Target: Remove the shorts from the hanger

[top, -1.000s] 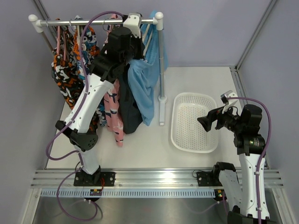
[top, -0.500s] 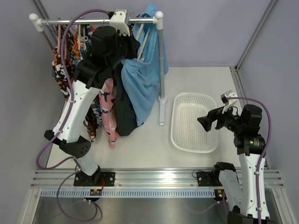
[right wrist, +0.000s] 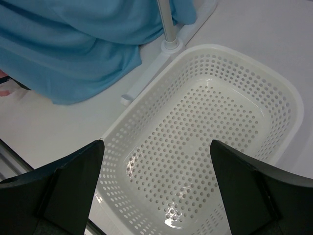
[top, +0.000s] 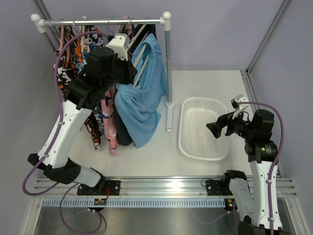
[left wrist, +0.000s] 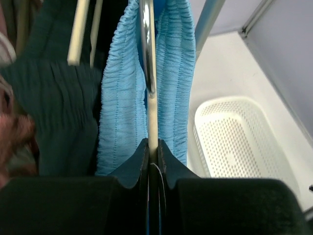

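The step in hand looks like freeing the sky-blue shorts (left wrist: pixel 117 107). They drape over a hanger (left wrist: pixel 152 115) at the rack's 3 o'clock end, with the navy shorts (left wrist: pixel 58 112) just beside them toward 9 o'clock. The left gripper (left wrist: pixel 152 143) is clenched tight on the hanger's pale stem below its metal hook, both fingers pressed flat against it. Whether the hook sits on the rail (top: pixel 98 22) I cannot tell. The next move probably calls for carrying the hanger away from the rack with the cloth still on it. The right gripper (right wrist: pixel 156 152) hangs with its jaws spread wide, holding nothing, over the white basket (right wrist: pixel 288 103) at 3 o'clock.
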{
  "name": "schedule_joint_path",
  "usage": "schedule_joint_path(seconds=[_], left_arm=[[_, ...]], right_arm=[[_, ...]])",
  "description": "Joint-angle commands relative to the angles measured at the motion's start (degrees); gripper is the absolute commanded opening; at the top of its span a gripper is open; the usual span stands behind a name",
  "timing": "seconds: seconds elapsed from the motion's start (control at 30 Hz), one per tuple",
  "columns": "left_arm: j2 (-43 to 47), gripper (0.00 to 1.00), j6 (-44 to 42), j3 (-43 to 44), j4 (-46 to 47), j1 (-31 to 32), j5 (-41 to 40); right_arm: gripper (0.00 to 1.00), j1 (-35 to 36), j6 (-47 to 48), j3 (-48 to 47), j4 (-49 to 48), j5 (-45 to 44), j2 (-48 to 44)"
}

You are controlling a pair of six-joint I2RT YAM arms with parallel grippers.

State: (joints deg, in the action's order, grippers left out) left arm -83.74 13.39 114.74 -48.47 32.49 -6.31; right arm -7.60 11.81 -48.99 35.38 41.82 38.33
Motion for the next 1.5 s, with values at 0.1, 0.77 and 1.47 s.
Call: schedule_joint_path(seconds=[0.1, 0.77, 1.47], left_arm=[[9.2, 0.0, -2.8, -5.9, 4.7, -0.1, 10.9], [37.0, 0.0, -10.2, -39.9, 6.4, 0.9, 45.8], [42.3, 0.0, -12.7, -42.5, 3.9, 2.1, 52.9]], right_arm=[[1.0, 0.4, 5.4, -1.4, 1.8, 5.9, 0.4], [0.99, 6.2, 58.5, -38.0, 41.5, 37.9, 22.5], [0.93, 26.5, 48.6, -37.1, 34.5, 25.1, 33.6]])
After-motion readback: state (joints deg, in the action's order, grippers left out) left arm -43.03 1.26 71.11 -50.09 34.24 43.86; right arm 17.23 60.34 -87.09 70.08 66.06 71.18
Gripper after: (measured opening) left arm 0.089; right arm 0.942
